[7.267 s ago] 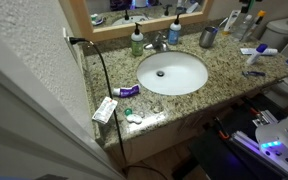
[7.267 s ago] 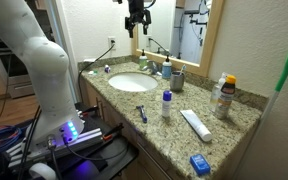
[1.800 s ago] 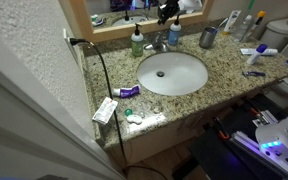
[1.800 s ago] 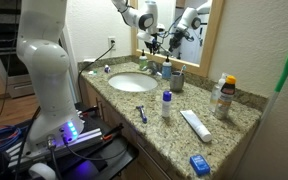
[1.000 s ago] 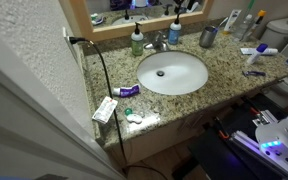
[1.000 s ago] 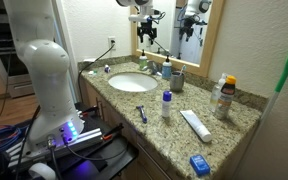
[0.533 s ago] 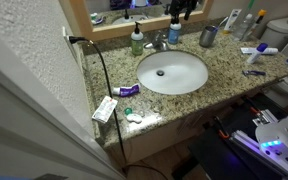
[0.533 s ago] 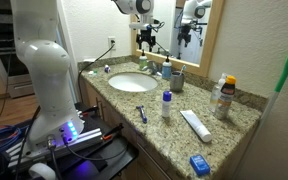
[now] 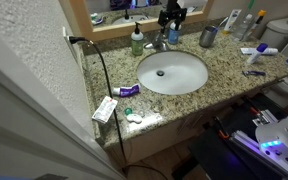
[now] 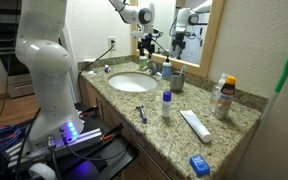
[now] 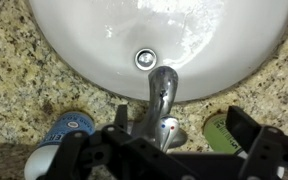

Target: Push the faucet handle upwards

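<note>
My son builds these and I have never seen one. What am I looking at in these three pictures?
It is a white robot arm beside a granite bathroom counter, steered by a person. Two cameras stand outside it and see the counter from different places. The third rides on the wrist and looks straight down. The end effector, a two-fingered claw, hangs over the faucet handle behind the oval white sink, open and holding nothing. On either side of the handle stand a green soap bottle and a blue bottle. A white tube lies toward the counter's right end.
</note>
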